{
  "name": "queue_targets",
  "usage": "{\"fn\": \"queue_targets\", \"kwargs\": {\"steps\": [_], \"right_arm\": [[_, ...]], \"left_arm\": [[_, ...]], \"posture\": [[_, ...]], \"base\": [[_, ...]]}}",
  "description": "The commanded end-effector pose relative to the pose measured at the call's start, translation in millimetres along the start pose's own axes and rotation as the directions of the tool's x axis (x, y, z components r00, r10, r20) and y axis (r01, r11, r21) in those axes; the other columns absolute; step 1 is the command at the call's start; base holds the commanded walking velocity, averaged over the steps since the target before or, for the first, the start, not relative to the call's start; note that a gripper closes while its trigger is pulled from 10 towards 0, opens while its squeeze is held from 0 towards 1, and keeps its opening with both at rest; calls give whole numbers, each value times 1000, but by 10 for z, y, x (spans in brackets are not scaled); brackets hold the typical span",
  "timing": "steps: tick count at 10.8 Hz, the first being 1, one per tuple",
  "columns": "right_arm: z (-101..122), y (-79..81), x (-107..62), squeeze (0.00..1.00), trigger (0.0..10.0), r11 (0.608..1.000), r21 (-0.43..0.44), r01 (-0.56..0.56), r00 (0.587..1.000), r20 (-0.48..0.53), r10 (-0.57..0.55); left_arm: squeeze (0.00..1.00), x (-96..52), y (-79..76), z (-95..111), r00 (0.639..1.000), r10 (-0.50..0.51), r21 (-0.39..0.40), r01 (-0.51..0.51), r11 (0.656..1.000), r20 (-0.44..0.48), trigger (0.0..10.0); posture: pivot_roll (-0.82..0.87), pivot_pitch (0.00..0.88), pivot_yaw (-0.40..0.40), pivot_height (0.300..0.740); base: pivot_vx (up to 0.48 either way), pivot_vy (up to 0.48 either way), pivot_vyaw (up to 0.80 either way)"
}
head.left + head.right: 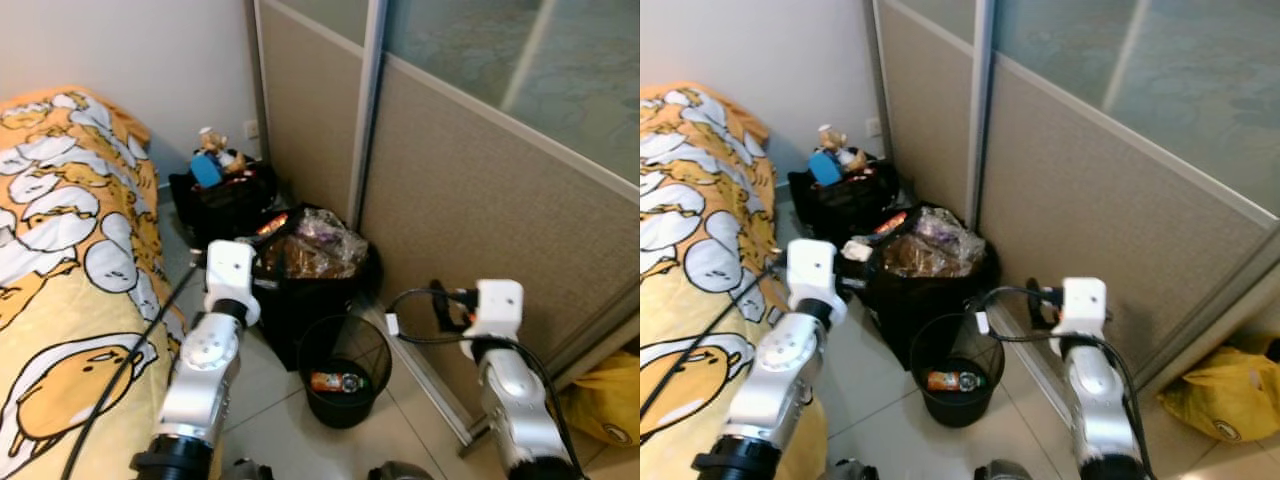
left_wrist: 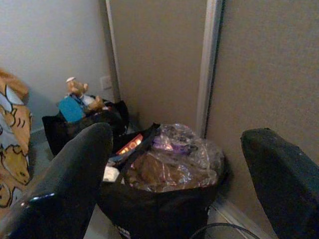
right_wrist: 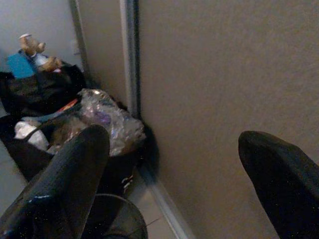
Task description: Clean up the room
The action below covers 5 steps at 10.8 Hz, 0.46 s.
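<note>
Wastebasket: the black mesh wastebasket stands on the tile floor between my two arms, low and forward of both, with a bottle lying on its side in the bottom.
Left gripper: my left gripper is raised above the floor beside the bed; its fingers are spread wide and carry nothing.
Left gripper outlook: it looks along its fingers at the stuffed black bag, which sits just behind the wastebasket and against the sliding door.
Right gripper: my right gripper hangs close to the door panel, fingers likewise wide apart and empty.
Right gripper outlook: the wastebasket rim shows at the lower edge of its wrist view, so the basket lies below and toward my left from it.
Nearer arm: I judge the two about equally near the basket; the left is nearer the full bag.
Bottle axis: roughly across my view, left to right.
Farther out: a second black bag with toys on top stands by the wall; a yellow bag lies on the floor to my far right.
</note>
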State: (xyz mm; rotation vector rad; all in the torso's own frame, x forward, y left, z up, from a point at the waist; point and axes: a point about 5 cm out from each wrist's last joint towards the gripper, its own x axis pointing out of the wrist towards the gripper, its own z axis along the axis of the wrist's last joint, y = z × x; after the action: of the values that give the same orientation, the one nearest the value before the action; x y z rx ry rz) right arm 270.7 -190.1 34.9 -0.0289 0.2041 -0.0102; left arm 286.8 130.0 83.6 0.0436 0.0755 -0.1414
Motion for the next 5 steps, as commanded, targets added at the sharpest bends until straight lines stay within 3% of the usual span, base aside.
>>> {"fn": "queue_targets", "kwargs": {"steps": [1, 5], "right_arm": [[-46, -46, -9, 0, 10000, 1000, -4, 18, 999, -29, -18], [-90, 133, 2, 0, 10000, 999, 16, -41, 998, -41, 42]], "left_arm": [[0, 20, -46, 31, 1000, -18, 12, 18, 1000, 16, 10000], [0, 46, 32, 22, 1000, -5, 14, 5, 1000, 10, 10000]], "posture": [[-154, 0, 29, 714], [-148, 0, 44, 714]], "base": [[0, -480, 800], [0, 0, 800]]}}
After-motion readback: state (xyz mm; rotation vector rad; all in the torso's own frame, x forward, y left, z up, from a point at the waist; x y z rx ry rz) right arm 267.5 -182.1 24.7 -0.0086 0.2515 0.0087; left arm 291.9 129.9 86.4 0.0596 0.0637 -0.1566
